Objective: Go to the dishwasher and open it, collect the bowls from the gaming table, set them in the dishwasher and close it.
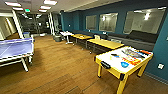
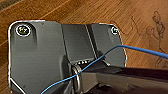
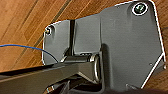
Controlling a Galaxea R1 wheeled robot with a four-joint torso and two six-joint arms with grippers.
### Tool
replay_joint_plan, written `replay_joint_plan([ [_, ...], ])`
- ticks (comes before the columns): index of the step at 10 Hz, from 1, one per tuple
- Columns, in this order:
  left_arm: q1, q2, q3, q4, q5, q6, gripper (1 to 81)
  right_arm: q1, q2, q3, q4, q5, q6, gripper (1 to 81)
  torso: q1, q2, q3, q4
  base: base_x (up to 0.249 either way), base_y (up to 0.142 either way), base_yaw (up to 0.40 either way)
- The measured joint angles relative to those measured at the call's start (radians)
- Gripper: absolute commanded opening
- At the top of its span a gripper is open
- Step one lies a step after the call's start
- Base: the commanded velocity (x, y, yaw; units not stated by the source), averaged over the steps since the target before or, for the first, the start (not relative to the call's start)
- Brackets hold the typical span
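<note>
Wood flooring [image 1: 62, 70] spreads beneath me; whether my fingers are open or closed, I cannot tell. Near right stands the yellow gaming table [image 1: 108, 61], boards on top. Left, a blue ping-pong table [image 1: 15, 48]; yellow desks [image 1: 106, 43] line the far wall.

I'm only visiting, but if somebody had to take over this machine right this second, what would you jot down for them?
Grippers: the wrist views look down at wooden floor; I cannot tell whether either is open or shut, and nothing shows as held.
Things: the gaming table, yellow-sided with a white top, stands ahead to the right by the blue wall. Colourful items lie on it, a blue one nearest; I cannot say which are bowls. A blue table-tennis table is at the left.
Done: cannot be judged from here.
Left: collect the bowls, load the dishwasher, close it.
</note>
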Motion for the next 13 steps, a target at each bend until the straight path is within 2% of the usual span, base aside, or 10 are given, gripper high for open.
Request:
replay_joint_plan([
  [11, 0.0, 0.0, 0.0, 0.0, 0.0, 0.0, 81.1, 0.0, 0.006, -0.006, -0.004, 0.0, 0.0, 81.1, 0.0, 0.0, 0.0, 0.0, 0.0, 0.0, -0.251],
  [13, -0.003, 0.0, 0.0, 0.0, -0.001, 0.0, 81.1, -0.001, 0.007, -0.006, -0.007, 0.0, 0.0, 81.1, 0.0, 0.0, 0.0, 0.0, 0.0, -0.152, 0.0],
])
